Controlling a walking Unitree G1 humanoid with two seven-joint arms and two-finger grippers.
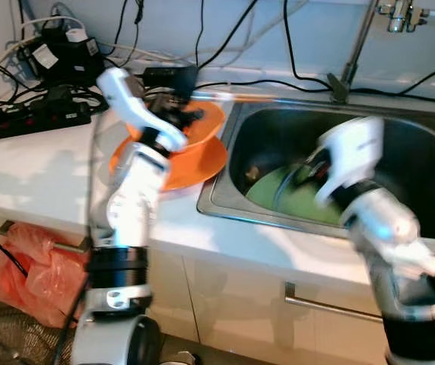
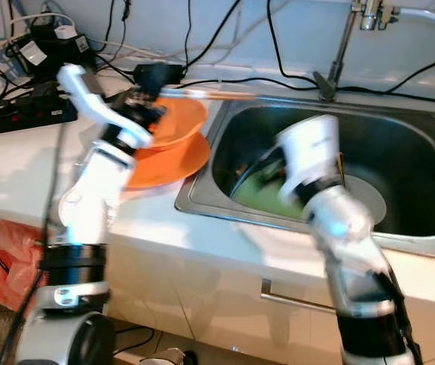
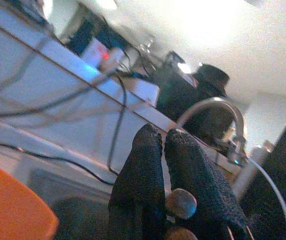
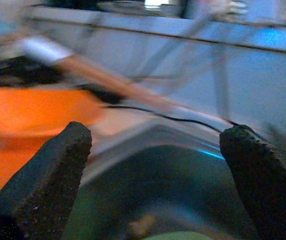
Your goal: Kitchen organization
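Note:
My left gripper (image 1: 173, 115) hovers over an orange bowl (image 1: 206, 131) that sits on an orange plate (image 1: 191, 173) on the white counter. It is shut on a pair of chopsticks (image 1: 236, 96) that stick out toward the sink; their round brown ends (image 3: 180, 204) show between the fingers. My right gripper (image 4: 158, 145) hangs open over the steel sink (image 1: 225, 199) with nothing between its fingers (image 4: 58, 160). A green plate (image 1: 267, 190) lies in the sink below it. The right wrist is blurred.
Black power strips (image 1: 27, 118) and many cables crowd the back left of the counter. A tap (image 1: 400, 14) stands behind the sink. A red plastic bag (image 1: 27, 270) hangs from a drawer handle above a wire basket (image 1: 8, 338) at the left. A drawer handle (image 1: 331, 304) runs below the counter.

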